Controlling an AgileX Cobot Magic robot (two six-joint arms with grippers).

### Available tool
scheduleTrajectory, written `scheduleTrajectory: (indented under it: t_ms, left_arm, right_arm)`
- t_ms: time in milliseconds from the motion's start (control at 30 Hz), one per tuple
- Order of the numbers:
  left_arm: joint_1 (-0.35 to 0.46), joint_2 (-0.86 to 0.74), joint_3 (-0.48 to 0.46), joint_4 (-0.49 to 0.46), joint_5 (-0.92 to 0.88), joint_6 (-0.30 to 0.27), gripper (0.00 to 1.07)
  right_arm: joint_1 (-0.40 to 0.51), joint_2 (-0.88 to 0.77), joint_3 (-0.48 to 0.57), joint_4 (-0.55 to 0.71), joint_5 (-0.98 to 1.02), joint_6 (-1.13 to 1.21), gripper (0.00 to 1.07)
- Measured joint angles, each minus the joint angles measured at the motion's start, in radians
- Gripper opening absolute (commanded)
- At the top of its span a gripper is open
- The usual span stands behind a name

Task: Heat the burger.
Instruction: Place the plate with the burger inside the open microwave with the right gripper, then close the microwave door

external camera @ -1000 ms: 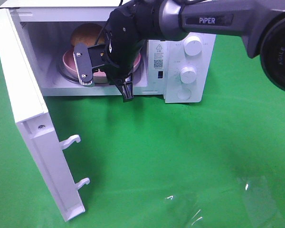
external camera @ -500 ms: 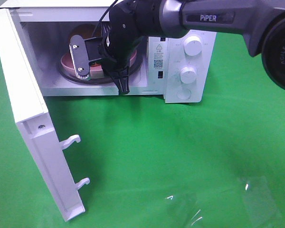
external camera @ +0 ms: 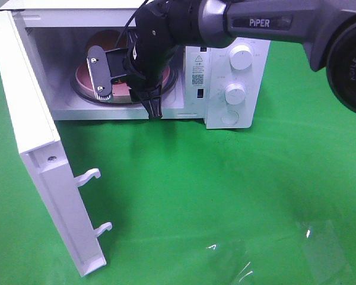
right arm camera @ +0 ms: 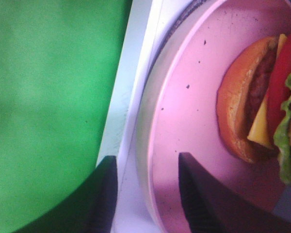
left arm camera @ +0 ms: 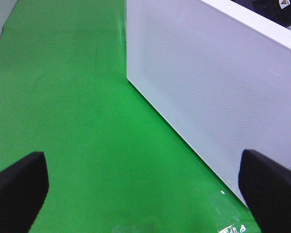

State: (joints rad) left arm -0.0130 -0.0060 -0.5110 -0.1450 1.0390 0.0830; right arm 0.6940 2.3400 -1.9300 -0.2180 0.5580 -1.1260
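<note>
Right gripper (external camera: 127,92) reaches into the open mouth of the microwave (external camera: 231,65), hiding part of the cavity; swinging the door (external camera: 29,136) shut now would strike that arm. Left gripper (left arm camera: 143,194) hovers outside the microwave door, fingers wide apart and empty. From the right wrist, the jaws stand apart astride the rim of the pink plate (right arm camera: 194,111) inside the microwave, with the burger (right arm camera: 262,102) on it. A skewed pull-back could snag that rim and drag the plate out.
</note>
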Motion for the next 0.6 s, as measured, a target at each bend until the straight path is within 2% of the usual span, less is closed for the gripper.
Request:
scheduleTrajectory:
  t_ms: [267,600]
  left_arm:
    - [0.000,0.000,0.000,0.000,0.000,0.000,1.03]
    - [0.000,0.000,0.000,0.000,0.000,0.000,1.03]
  right_arm:
    - [0.007,-0.021,0.008,0.004,0.015,0.028,0.47]
    - [0.027,-0.135,0.225,-0.015,-0.130,0.032,0.55]
